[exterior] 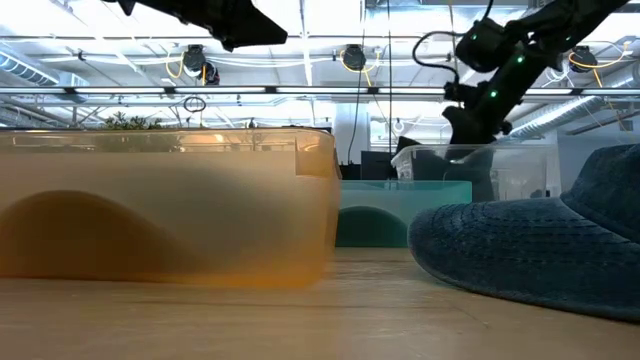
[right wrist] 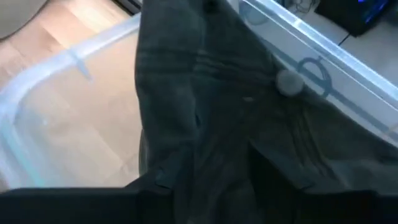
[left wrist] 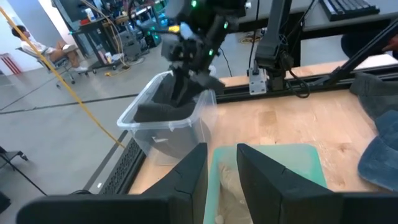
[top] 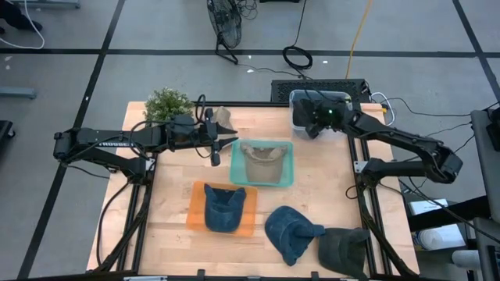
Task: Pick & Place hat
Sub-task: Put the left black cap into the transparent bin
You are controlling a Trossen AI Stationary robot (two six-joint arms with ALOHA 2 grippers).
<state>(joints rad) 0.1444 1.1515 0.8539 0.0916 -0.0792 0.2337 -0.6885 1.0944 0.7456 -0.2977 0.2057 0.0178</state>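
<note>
A dark grey hat (right wrist: 205,93) with a top button lies in the clear bin (top: 301,100) at the table's far right. In the left wrist view the hat (left wrist: 158,112) is bunched against the bin's wall (left wrist: 134,118). My right gripper (left wrist: 183,84) reaches down into that bin from above, right at the hat, which fills the right wrist view. My left gripper (left wrist: 221,177) hovers open above the far left side of the teal bin (top: 237,168), with nothing between its fingers.
A beige hat (top: 262,160) lies in the teal bin and a blue hat (top: 223,207) in the orange bin (top: 195,211). Another blue hat (top: 291,232) and a dark hat (top: 344,248) lie on the table's near right. A plant (top: 168,103) stands far left.
</note>
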